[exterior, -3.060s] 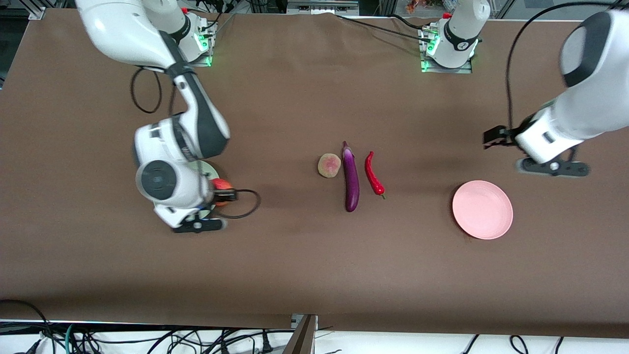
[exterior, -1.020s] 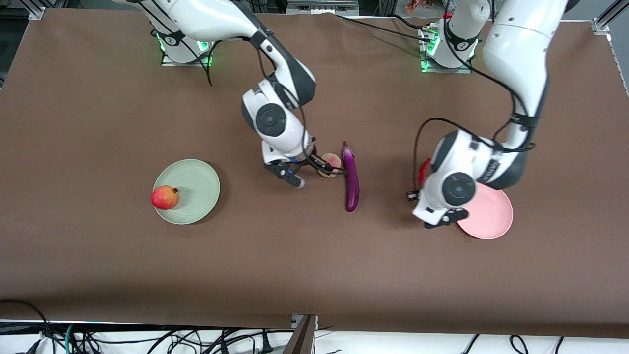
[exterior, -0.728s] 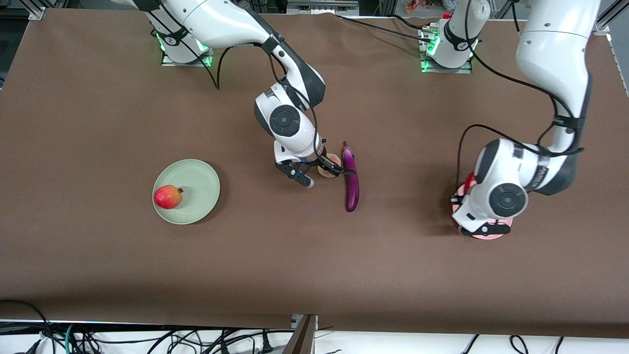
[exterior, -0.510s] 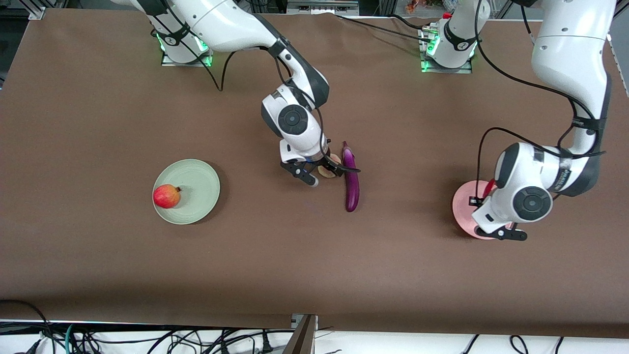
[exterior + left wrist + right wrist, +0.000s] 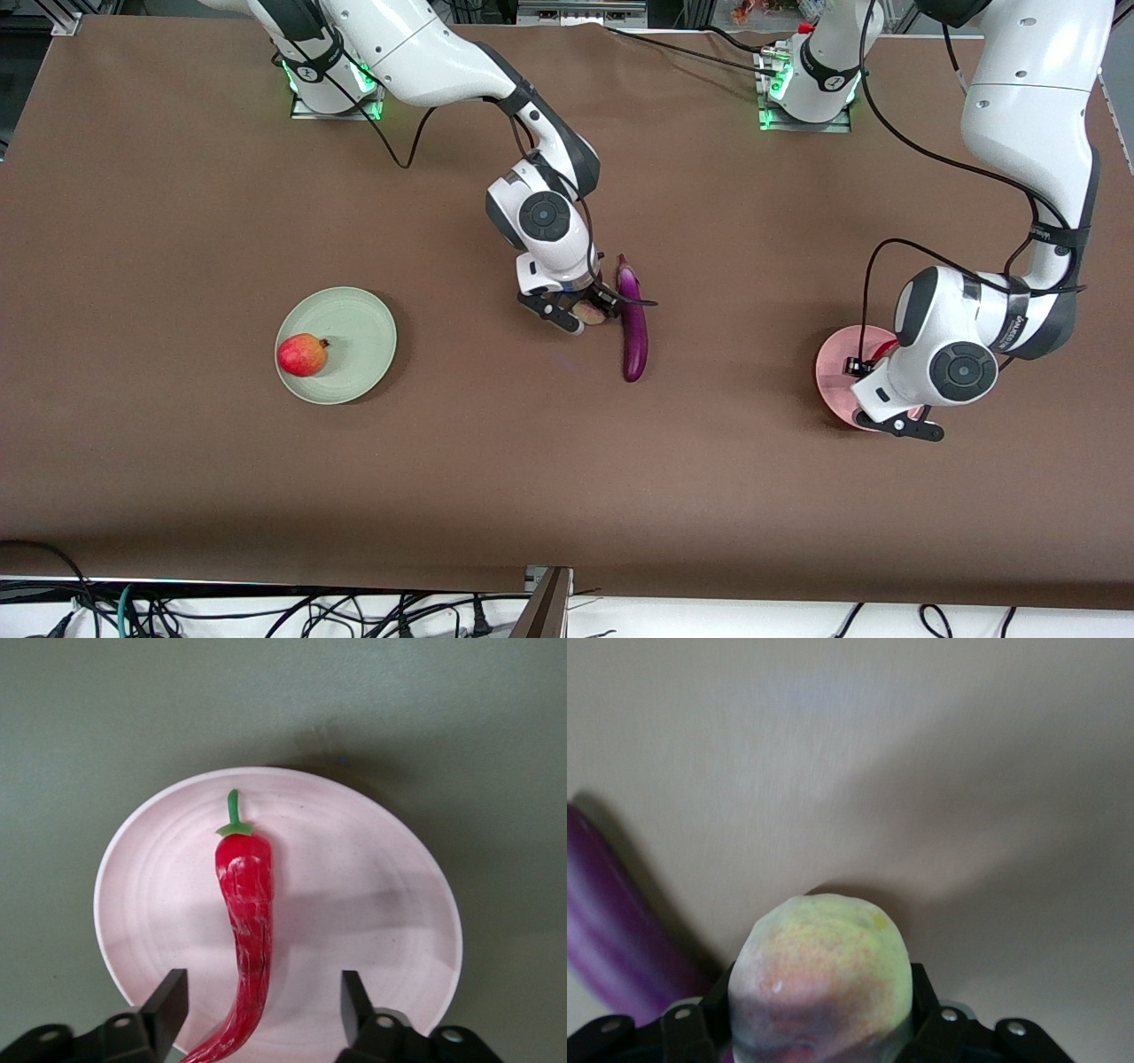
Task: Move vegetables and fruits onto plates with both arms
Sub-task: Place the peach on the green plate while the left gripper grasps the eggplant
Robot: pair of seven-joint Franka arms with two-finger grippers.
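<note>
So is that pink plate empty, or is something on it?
Not empty: the red chili pepper lies on the pink plate, between the open left gripper's fingers.

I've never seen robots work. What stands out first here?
Mid-table, the right gripper is shut on a peach beside a long purple eggplant. The left gripper, open, hangs over a red chili lying on the pink plate. A pomegranate sits on the green plate.

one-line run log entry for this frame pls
left gripper: open over pink plate, chili on it | right gripper: shut on peach beside eggplant | pomegranate on green plate
</note>
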